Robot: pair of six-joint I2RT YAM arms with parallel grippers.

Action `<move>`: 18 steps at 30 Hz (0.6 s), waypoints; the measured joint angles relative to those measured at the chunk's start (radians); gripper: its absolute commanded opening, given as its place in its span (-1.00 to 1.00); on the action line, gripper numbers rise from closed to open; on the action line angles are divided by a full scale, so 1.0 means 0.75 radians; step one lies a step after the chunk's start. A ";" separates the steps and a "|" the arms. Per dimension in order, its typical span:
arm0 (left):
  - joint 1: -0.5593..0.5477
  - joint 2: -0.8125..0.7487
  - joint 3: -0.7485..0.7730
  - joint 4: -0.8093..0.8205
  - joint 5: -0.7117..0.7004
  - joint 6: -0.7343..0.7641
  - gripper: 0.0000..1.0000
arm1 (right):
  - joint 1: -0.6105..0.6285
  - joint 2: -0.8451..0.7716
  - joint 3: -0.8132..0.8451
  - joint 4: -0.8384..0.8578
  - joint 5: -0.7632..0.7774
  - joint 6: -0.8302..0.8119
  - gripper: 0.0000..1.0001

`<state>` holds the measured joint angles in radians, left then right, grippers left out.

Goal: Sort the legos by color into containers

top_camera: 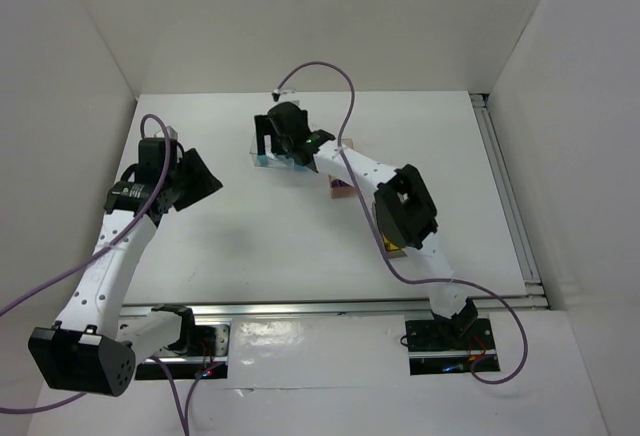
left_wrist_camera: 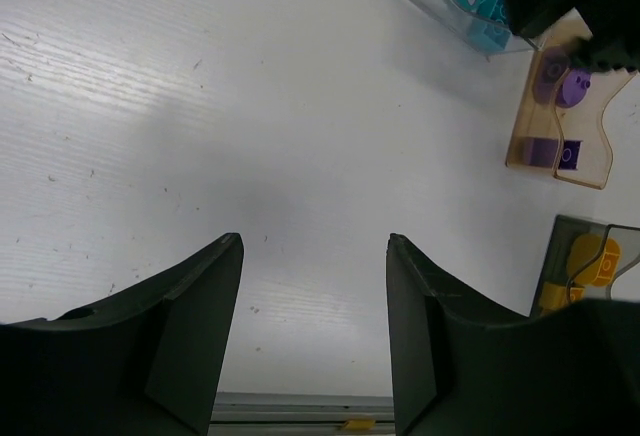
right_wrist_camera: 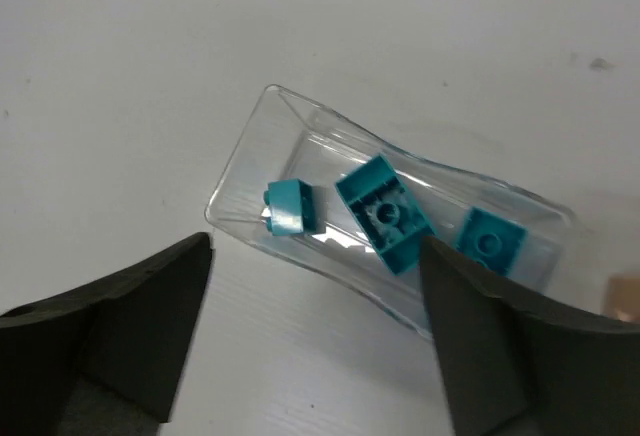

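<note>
Jaws on both the right gripper (right_wrist_camera: pixel 315 256) and the left gripper (left_wrist_camera: pixel 315 246) stand spread and empty, the right above the clear bin (right_wrist_camera: pixel 245 171) where three teal bricks (right_wrist_camera: pixel 385 216) lie: light, hard, slick plastic, I judge, best pinched across flat side walls.

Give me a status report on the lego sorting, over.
Left gripper open, empty. Right gripper open, above clear bin holding three teal bricks. Purple pieces in tan bin, yellow bricks in dark bin. No obstruction seen.

Three teal legos (right_wrist_camera: pixel 385 214) lie in the clear container (right_wrist_camera: pixel 238 184) beneath the wide-spread hand (right_wrist_camera: pixel 315 244).
</note>
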<state>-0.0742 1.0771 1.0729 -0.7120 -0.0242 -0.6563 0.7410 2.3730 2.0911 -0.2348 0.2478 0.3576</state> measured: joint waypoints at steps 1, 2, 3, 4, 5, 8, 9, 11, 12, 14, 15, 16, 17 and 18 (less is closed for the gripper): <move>0.000 -0.003 0.000 0.000 -0.002 0.000 0.33 | 0.001 -0.073 -0.094 0.009 0.027 0.000 1.00; 0.000 -0.004 0.000 0.001 -0.003 0.002 0.33 | 0.001 -0.171 -0.214 -0.002 0.064 -0.002 1.00; 0.000 -0.004 0.000 -0.001 -0.005 0.003 0.33 | 0.001 -0.282 -0.328 -0.023 0.098 -0.001 1.00; 0.002 -0.004 0.000 -0.001 -0.006 0.005 0.33 | 0.001 -0.382 -0.422 -0.037 0.150 0.002 1.00; 0.003 -0.004 0.000 -0.001 -0.006 0.008 0.33 | 0.001 -0.510 -0.525 -0.053 0.210 0.012 1.00; 0.010 -0.004 0.001 -0.004 -0.006 0.023 0.36 | 0.001 -0.860 -0.775 -0.139 0.422 0.078 1.00; 0.010 -0.004 0.001 -0.005 -0.005 0.029 0.36 | 0.001 -0.971 -0.850 -0.190 0.493 0.113 1.00; 0.010 -0.004 0.005 -0.008 -0.004 0.032 0.38 | -0.004 -1.160 -0.977 -0.294 0.627 0.188 1.00; 0.010 -0.004 0.009 -0.012 -0.003 0.035 0.38 | -0.009 -1.248 -1.048 -0.356 0.690 0.239 1.00; 0.010 -0.004 0.022 -0.017 0.004 0.037 0.38 | -0.021 -1.396 -1.184 -0.508 0.788 0.342 1.00; 0.010 -0.004 0.028 -0.018 0.005 0.038 0.38 | -0.028 -1.452 -1.253 -0.567 0.816 0.393 1.00; 0.010 -0.004 0.034 -0.018 0.005 0.038 0.38 | -0.034 -1.495 -1.312 -0.631 0.836 0.436 1.00; 0.011 -0.004 0.037 -0.018 0.005 0.038 0.38 | -0.035 -1.532 -1.369 -0.689 0.844 0.479 1.00; 0.011 -0.005 0.039 -0.017 0.005 0.038 0.38 | -0.034 -1.568 -1.425 -0.738 0.847 0.518 1.00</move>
<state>-0.0662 1.0733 1.1023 -0.7250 -0.0204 -0.6277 0.7155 1.1969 1.0225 -0.7879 0.8829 0.7460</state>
